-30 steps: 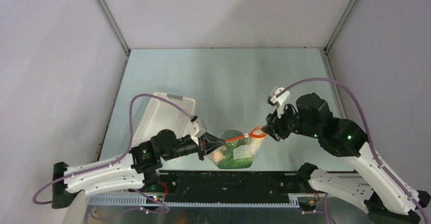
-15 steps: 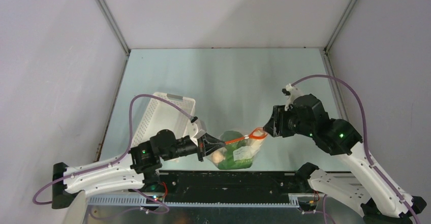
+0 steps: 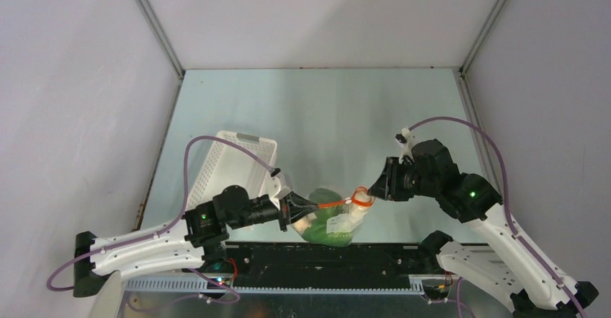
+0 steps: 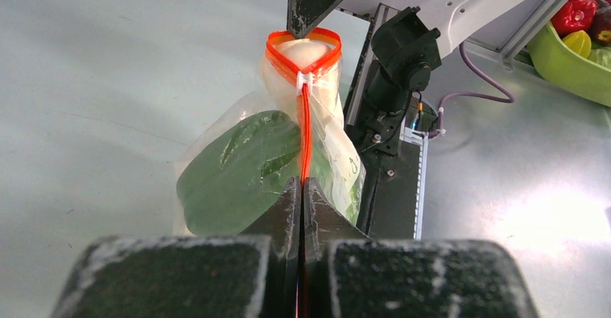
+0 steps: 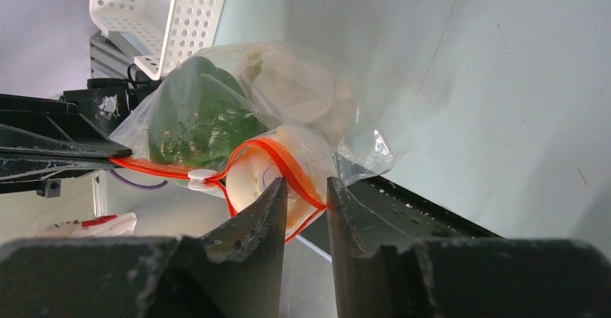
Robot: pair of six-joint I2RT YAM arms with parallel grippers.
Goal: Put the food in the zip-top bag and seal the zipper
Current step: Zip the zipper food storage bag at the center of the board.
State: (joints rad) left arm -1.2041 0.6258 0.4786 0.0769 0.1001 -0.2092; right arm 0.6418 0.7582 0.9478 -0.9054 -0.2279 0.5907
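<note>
Zipper (image 4: 305, 127), one: left gripper (image 4: 301, 184) clamps it, right gripper (image 5: 304, 188) straddles it, ajar.

Pale table (image 3: 324, 116): white basket (image 3: 230, 161) (perforated), zip-top bag (image 3: 331, 227) at near edge

A white perforated plastic basket (image 3: 229, 161) sits by the left edge of a pale, shiny table (image 3: 324, 109), towards its near side; past the near edge, a lime-green bowl (image 4: 569, 69) holds a red pepper (image 4: 574, 14); plain grey walls (image 3: 72, 116) surround the table.
</note>
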